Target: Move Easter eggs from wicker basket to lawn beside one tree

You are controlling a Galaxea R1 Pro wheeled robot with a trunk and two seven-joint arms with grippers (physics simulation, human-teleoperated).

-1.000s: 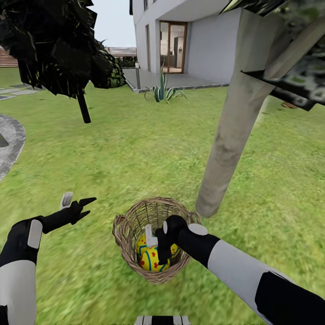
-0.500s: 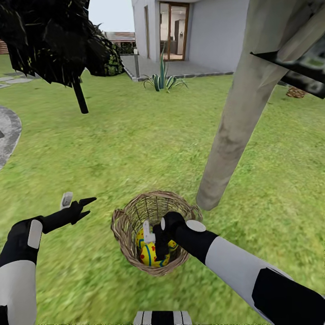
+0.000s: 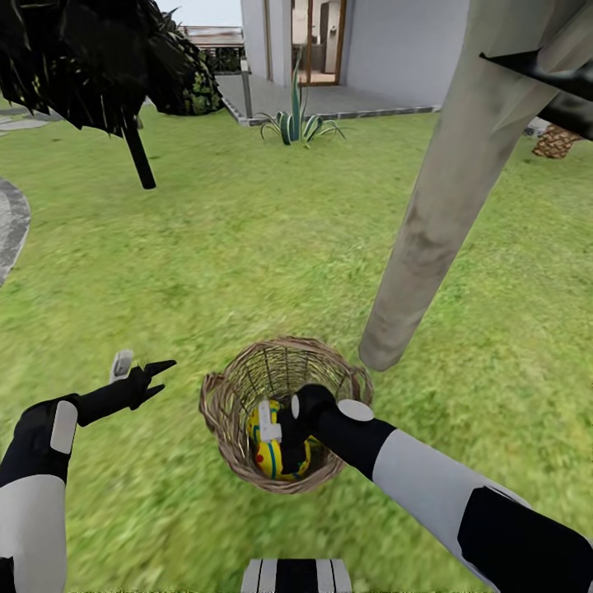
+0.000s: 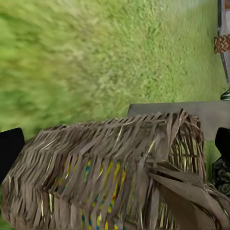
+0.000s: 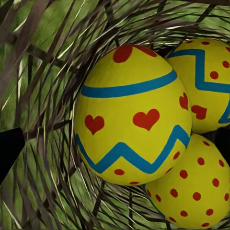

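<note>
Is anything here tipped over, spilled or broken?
Nothing stands out. The tan woven wicker basket stands upright on the green lawn beside the pale grey tree trunk, with three yellow patterned Easter eggs inside.

Outdoor scene, even daylight. White house [image 3: 387, 41] at far edge with glazed door [image 3: 317, 37] and grey paved terrace [image 3: 329, 100]. Spiky agave plant [image 3: 295, 123] at the terrace edge. Black-trunked dark tree [image 3: 136, 156] far left; grey paved patch [image 3: 10, 222] at left margin.
</note>
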